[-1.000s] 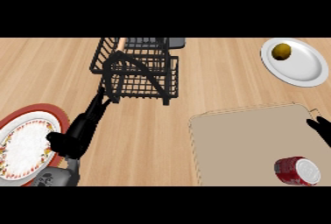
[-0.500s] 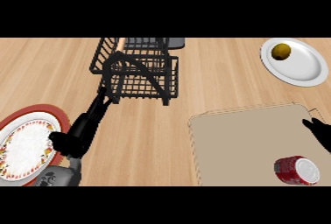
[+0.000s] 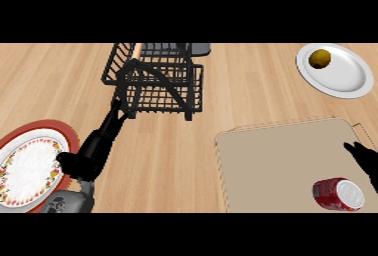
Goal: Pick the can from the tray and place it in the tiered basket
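The right hand (image 3: 363,159) comes in over the tray's (image 3: 280,160) right edge. Only part of it shows, and the fingers (image 3: 350,148) that do show are straight, point toward the tray's far side and close on nothing. Just on the near side of that hand, in the tray's near right corner, the red can (image 3: 338,194) stands upright on the tray's surface, its pale end facing up. The hand and the can are close together, but I cannot tell whether they touch. The tan tray itself is flat on the wooden counter (image 3: 66,75). Well to the left of the tray, the left hand (image 3: 92,155) is stretched out long with its fingers (image 3: 112,117) straight and pressed together, holding nothing. Their tips reach the near left foot of the black wire tiered basket (image 3: 159,80), which stands upright beyond the tray's far left corner. The left thumb sticks out toward a red-rimmed patterned plate (image 3: 29,167), which lies further left of the tray than that hand, at the view's edge. A bit of grey forearm (image 3: 66,202) shows below the hand. Beyond the tray's far right corner is a white plate (image 3: 347,75) with a small brownish round thing (image 3: 320,58) on its far left part.
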`<action>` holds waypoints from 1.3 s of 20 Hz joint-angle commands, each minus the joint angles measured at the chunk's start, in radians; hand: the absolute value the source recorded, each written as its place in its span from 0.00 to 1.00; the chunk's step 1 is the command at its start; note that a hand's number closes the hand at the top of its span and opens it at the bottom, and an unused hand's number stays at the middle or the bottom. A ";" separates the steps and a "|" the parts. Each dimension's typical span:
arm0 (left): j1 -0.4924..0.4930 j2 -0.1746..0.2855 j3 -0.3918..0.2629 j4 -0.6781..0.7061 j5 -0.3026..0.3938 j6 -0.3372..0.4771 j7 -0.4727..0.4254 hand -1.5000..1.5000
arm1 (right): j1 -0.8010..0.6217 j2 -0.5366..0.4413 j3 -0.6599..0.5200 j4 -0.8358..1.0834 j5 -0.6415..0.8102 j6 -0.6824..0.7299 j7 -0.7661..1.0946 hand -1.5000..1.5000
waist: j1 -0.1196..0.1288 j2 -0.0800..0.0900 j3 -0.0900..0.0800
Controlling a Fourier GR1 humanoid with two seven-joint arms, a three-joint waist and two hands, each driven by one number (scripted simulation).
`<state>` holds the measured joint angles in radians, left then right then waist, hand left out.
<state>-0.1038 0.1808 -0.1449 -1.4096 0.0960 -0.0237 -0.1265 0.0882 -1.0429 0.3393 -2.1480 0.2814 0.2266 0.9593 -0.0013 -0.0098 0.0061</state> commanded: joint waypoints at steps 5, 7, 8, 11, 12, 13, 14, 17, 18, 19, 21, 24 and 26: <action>-0.016 -0.007 0.025 0.067 0.001 -0.033 0.022 0.50 | 0.028 0.072 -0.039 0.039 0.053 0.060 -0.045 0.00 | -0.006 0.009 -0.006; 0.003 -0.014 0.026 0.043 -0.011 -0.021 0.028 0.50 | 0.051 0.126 -0.022 0.076 0.103 0.041 -0.092 0.00 | -0.005 0.009 -0.006; -0.010 -0.004 0.035 0.020 -0.005 -0.026 0.062 0.50 | 0.040 0.159 -0.021 0.106 0.119 0.026 -0.128 1.00 | -0.003 0.009 -0.006; 0.008 -0.004 0.038 0.031 0.012 -0.043 0.058 0.50 | 0.053 0.171 -0.028 0.076 0.172 -0.059 -0.239 1.00 | -0.009 0.008 -0.006; 0.026 0.018 0.045 0.007 0.009 -0.062 0.037 0.50 | 0.008 0.224 -0.004 0.103 0.201 -0.059 -0.221 1.00 | 0.000 0.009 -0.006; -0.007 0.001 0.051 0.064 0.002 -0.052 0.033 0.50 | -0.038 0.243 0.012 0.085 0.197 -0.022 -0.180 1.00 | 0.000 0.010 -0.006; -0.003 0.006 0.055 0.066 -0.016 -0.053 0.005 0.50 | 0.002 0.238 -0.014 0.109 0.226 -0.029 -0.235 1.00 | -0.002 0.010 -0.006; -0.014 0.006 0.049 0.004 -0.014 -0.056 0.087 0.50 | -0.002 0.236 -0.081 0.108 0.198 0.007 -0.278 1.00 | -0.002 0.009 -0.006; 0.013 -0.010 0.048 0.022 -0.014 -0.061 0.051 0.50 | 0.006 0.278 -0.053 0.097 0.238 0.000 -0.252 1.00 | -0.002 0.009 -0.006; -0.011 -0.024 0.042 0.071 -0.037 -0.043 0.029 0.50 | -0.019 0.228 -0.118 0.132 0.188 0.033 -0.316 1.00 | -0.003 0.010 -0.006; 0.019 -0.018 0.044 0.026 -0.029 -0.062 0.029 0.50 | -0.056 0.306 -0.058 0.156 0.270 0.024 -0.288 1.00 | 0.003 0.010 -0.006; -0.079 -0.034 0.069 0.093 -0.028 -0.050 0.065 0.50 | -0.017 0.283 -0.084 0.125 0.313 0.031 -0.305 1.00 | -0.005 0.011 -0.006; -0.021 -0.036 0.039 0.060 -0.049 -0.054 0.032 0.50 | -0.185 0.331 -0.066 0.359 0.324 0.029 -0.375 1.00 | 0.020 0.016 -0.006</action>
<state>-0.0988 0.1586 -0.1008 -1.4219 0.0596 -0.0747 -0.1098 0.0345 -0.7525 0.2604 -1.9719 0.5636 0.2501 0.6496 0.0056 -0.0080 0.0054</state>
